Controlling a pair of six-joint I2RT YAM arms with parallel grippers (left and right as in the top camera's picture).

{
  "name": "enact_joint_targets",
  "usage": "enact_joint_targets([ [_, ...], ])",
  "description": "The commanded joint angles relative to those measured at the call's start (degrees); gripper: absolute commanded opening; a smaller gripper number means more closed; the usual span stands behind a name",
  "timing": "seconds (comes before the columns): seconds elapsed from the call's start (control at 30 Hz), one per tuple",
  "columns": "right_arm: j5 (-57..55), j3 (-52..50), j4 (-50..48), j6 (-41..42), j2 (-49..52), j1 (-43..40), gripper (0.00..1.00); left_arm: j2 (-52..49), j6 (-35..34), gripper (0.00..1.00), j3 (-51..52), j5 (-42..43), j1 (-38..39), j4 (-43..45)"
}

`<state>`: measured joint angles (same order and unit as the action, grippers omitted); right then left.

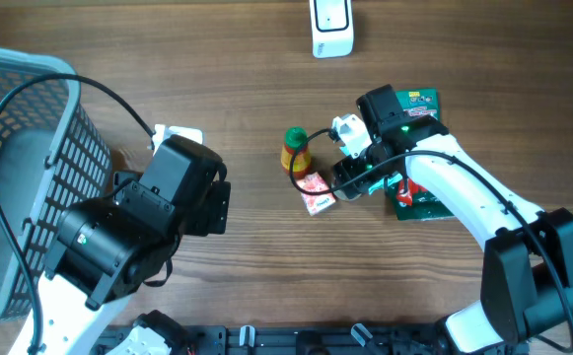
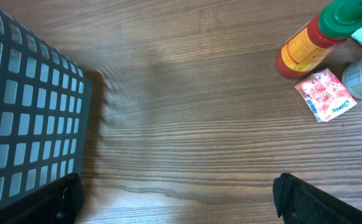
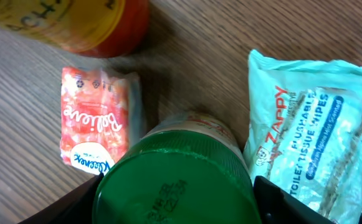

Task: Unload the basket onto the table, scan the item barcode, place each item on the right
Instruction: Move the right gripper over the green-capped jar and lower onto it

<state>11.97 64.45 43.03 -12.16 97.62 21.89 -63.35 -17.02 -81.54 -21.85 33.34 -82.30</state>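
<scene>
The right gripper (image 3: pixel 179 208) straddles the green-lidded jar (image 3: pixel 174 168), which stands between the Kleenex pack (image 3: pixel 96 118) and the Zappy wipes (image 3: pixel 311 124). Its 2 fingers flank the lid; whether they pinch it, I cannot tell. Close squarely on the lid, clear of both packs, then lift toward what is probably the scanner (image 1: pixel 331 28). The left gripper (image 2: pixel 181 202) gapes wide, empty. The jar's barcode is hidden.

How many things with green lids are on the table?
2. A red sauce bottle mid-table beside the Kleenex pack; a jar between the jaws of the right pincer. Others may hide under the arm.
</scene>
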Motion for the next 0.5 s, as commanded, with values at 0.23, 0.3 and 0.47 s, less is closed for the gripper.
enact_joint_targets([
  [0.23, -15.6, 1.0, 3.4, 46.2, 0.8, 0.1, 0.66, 0.3, 0.1, 1.00, 0.0, -0.7, -0.2, 0.0],
  [0.3, -16.7, 1.0, 4.4, 55.1, 0.8, 0.1, 0.65, 0.3, 0.1, 1.00, 0.0, -0.7, -0.2, 0.0],
  [0.47, -15.2, 3.1, 8.9, 60.9, 0.7, 0.1, 1.00, 0.3, 0.1, 1.00, 0.0, -0.7, -0.2, 0.0],
])
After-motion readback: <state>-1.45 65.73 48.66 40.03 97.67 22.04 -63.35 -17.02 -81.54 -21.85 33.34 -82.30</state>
